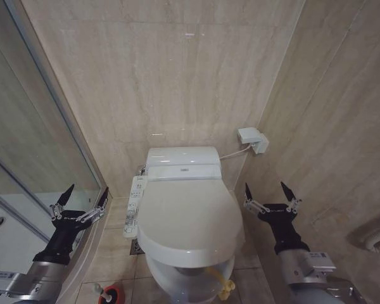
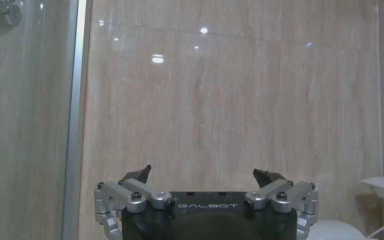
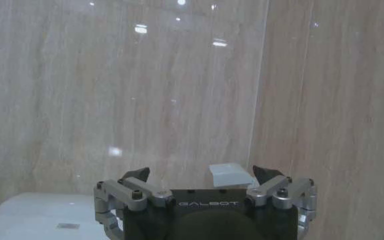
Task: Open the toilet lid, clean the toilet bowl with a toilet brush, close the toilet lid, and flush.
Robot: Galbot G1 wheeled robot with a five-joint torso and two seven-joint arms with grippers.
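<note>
The white toilet lid (image 1: pixel 189 221) lies down flat over the toilet bowl (image 1: pixel 177 282), with a yellow loop tag (image 1: pixel 223 286) hanging at its front edge. On the floor at the lower left stands the toilet brush (image 1: pixel 100 291) in its red cup holder (image 1: pixel 114 294). My left gripper (image 1: pixel 83 196) is held up to the left of the toilet, open and empty. To the right of the toilet my right gripper (image 1: pixel 270 190) is also raised, open and empty. Both grippers are level with the lid's rear half, apart from it.
A glass shower screen with a metal frame (image 1: pixel 57 95) stands close on the left. A control panel (image 1: pixel 134 206) juts from the toilet's left side. A white wall box (image 1: pixel 253 139) with a cable sits behind on the right. A hose (image 1: pixel 377 237) lies at the right wall.
</note>
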